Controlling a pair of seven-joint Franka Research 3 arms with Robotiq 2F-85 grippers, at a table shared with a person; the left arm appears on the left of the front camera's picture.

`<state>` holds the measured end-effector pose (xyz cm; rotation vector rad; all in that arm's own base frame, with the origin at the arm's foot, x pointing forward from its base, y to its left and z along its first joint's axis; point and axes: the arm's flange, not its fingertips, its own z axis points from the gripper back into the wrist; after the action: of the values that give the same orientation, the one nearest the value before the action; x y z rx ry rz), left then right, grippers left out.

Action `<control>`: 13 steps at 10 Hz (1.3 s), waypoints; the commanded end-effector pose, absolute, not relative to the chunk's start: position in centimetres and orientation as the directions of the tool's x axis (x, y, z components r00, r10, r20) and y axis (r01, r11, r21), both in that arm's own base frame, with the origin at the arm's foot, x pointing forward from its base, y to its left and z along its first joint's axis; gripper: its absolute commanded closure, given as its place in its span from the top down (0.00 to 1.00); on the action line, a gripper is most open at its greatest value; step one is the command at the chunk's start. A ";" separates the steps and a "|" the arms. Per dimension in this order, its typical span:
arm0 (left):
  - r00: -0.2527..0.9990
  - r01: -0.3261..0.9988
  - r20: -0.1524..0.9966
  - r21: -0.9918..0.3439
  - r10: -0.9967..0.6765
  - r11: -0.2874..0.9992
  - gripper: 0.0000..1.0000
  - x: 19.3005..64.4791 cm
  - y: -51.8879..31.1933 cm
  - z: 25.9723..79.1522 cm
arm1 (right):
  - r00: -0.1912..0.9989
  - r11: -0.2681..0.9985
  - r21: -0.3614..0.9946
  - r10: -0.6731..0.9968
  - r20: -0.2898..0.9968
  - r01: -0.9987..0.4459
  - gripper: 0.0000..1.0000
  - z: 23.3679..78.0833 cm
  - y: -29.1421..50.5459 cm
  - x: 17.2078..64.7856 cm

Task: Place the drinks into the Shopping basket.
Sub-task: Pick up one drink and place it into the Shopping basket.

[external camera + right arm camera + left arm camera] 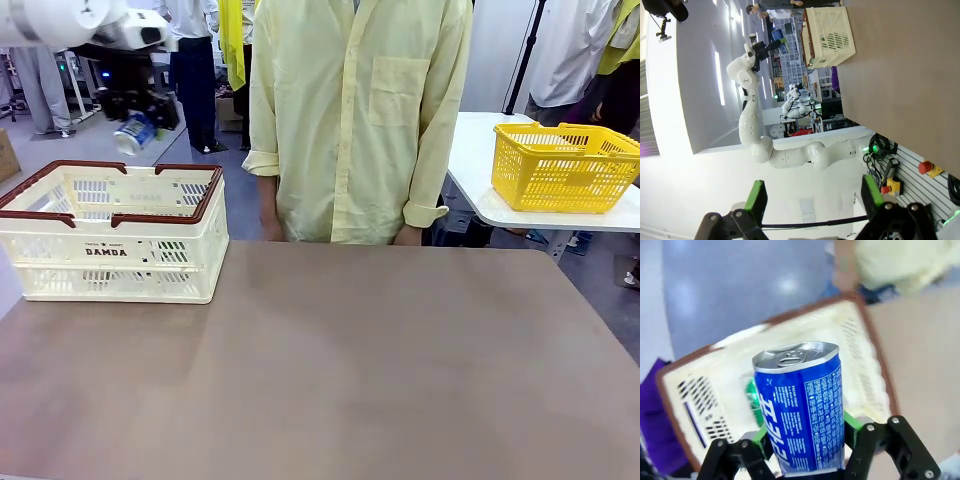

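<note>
Brown tabletop [380, 370] before us, our left pincer [807, 452] clamped on blue can [802, 405], long axis along fingers, silver top away from Shopping basket [115, 235] holding green can [751, 392], right pincer [812, 200] wide, empty.

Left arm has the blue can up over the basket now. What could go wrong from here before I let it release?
1. The left gripper holds the blue can only near its base and tilted, so it might slip early.
2. A green can already lies in the Shopping basket just below; the blue one could land on it and bounce.
3. In the front view the can hangs high near the far rim, so a drop could miss.
</note>
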<state>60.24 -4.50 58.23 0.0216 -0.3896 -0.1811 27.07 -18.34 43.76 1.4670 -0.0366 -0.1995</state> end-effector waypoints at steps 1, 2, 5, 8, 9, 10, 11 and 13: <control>0.937 0.030 0.346 0.058 -0.048 0.998 0.00 61.6 -3.0 57.8 | 0.983 0.090 0.989 -0.152 -0.105 0.119 1.00 44.1 -18.2 26.9; 0.959 0.037 0.281 0.032 -0.045 0.999 0.00 61.2 -1.7 56.8 | 0.983 0.090 0.989 -0.152 -0.105 0.119 1.00 44.1 -18.2 26.9; 0.981 0.024 0.182 0.204 -0.062 0.979 0.00 59.2 0.9 54.7 | 0.983 0.090 0.989 -0.152 -0.105 0.119 1.00 44.1 -18.2 26.9; 0.981 0.039 0.188 0.065 -0.050 0.997 0.00 60.5 0.3 54.1 | 0.983 0.090 0.989 -0.152 -0.105 0.119 1.00 44.1 -18.2 26.9; 0.981 0.039 0.188 0.065 -0.050 0.997 0.00 60.5 0.3 54.1 | 0.983 0.090 0.989 -0.152 -0.105 0.119 1.00 44.1 -18.2 26.9; 0.985 0.039 0.163 0.091 -0.054 0.995 0.00 60.3 0.2 53.6 | 0.983 0.090 0.989 -0.152 -0.105 0.119 1.00 44.1 -18.2 26.9; 0.979 0.058 0.186 0.126 -0.081 0.990 0.00 61.6 0.3 51.8 | 0.983 0.090 0.989 -0.152 -0.105 0.119 1.00 44.1 -18.2 26.9; 0.973 0.082 0.204 0.112 -0.104 0.990 0.00 63.1 3.9 50.0 | 0.983 0.090 0.989 -0.152 -0.105 0.119 1.00 44.1 -18.2 26.9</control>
<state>62.49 1.89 50.18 0.1013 -0.1866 -0.0772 27.07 -18.34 43.76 1.4669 -0.0367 -0.1995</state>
